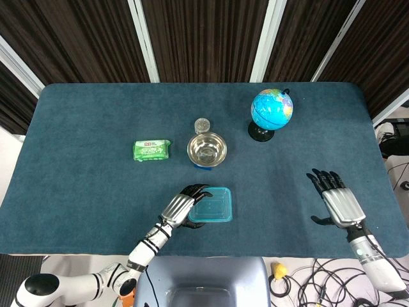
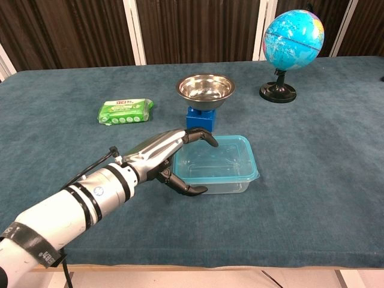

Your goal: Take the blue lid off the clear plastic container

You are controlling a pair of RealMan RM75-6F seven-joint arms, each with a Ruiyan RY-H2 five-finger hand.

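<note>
The clear plastic container (image 2: 225, 165) with its blue lid (image 1: 212, 203) lies flat on the table near the front edge, lid still on. My left hand (image 2: 161, 157) clasps its left end: the fingers (image 2: 201, 135) curl over the lid's far-left corner and the thumb (image 2: 187, 189) lies against the front-left wall. In the head view the left hand (image 1: 181, 207) covers the container's left edge. My right hand (image 1: 337, 201) hovers over the table's right side, fingers spread, holding nothing, well away from the container.
Behind the container a steel bowl (image 2: 205, 87) sits on a blue block (image 2: 200, 117). A green wipes pack (image 2: 124, 111) lies to the left, a globe (image 2: 293, 39) stands at the back right, and a small can (image 1: 202, 124) is behind the bowl.
</note>
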